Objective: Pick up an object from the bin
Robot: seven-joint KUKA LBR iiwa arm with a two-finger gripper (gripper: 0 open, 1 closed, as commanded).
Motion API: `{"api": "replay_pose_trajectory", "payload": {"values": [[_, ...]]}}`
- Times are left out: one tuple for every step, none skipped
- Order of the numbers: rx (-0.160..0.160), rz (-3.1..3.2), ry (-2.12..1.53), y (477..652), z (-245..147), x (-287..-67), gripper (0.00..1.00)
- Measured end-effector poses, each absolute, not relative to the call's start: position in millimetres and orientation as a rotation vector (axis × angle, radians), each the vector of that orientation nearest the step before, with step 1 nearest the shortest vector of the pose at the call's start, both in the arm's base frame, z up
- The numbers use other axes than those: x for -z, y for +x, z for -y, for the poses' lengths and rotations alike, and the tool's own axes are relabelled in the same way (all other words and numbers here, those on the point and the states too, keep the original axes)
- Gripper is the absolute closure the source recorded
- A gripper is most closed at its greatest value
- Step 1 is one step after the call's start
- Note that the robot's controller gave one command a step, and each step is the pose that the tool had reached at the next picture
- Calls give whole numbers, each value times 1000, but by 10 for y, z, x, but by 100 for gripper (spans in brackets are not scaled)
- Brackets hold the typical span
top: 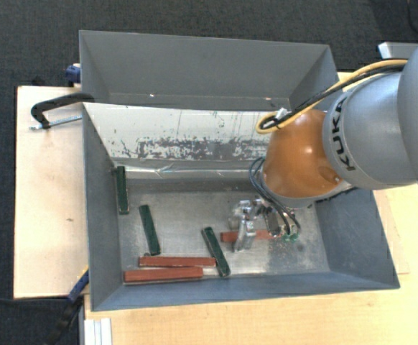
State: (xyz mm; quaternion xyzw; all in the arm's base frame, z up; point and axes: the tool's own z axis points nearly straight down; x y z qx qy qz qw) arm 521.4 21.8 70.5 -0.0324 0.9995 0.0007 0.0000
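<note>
Gripper: my gripper (pixel 248 230) is down at the floor of the bin (pixel 194 70), right of the middle, below my orange wrist cover (pixel 299 157). I cannot tell from this angle whether it is open or closed.
Thing under it: a short red-brown stick (pixel 228 237) lies flat on the floor, its ends showing to either side of my gripper. I cannot see that I hold it.
Step in hand: by my judgement I am settling onto that stick for a grasp, and the lift is not yet done.
Doing it well: I would take the stick across its narrow width and near its middle, so it comes up level and does not swing from one end.
Care: a slanted green stick (pixel 215 251) lies just beside the short stick's left end, and a skewed close could catch or nudge it. A thin flat stick on hard metal may also slide away under pressure.
Lift: straight up, I think, since the front wall is near.
Bin contents: only a few things, all sticks lying flat on the floor, none heaped.
Front left: an upper long red-brown stick (pixel 177 261) and a lower long red-brown stick (pixel 164 274) lie almost parallel along the front wall. The upper one's right end reaches the slanted green stick.
Left: a tilted green stick (pixel 149 230) ends near the upper long stick.
Left wall: an upright-lying green stick (pixel 123 190) rests along the wall's foot, well apart from my gripper.
</note>
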Motion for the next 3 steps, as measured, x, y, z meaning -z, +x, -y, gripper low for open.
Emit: {"api": "replay_pose_trajectory", "payload": {"values": [[-3,-3134,-146,5303,-616,-1950,100],[-2,-3134,-146,5302,-615,-1949,100],[-2,-3135,-229,5298,-533,-2318,100]]}}
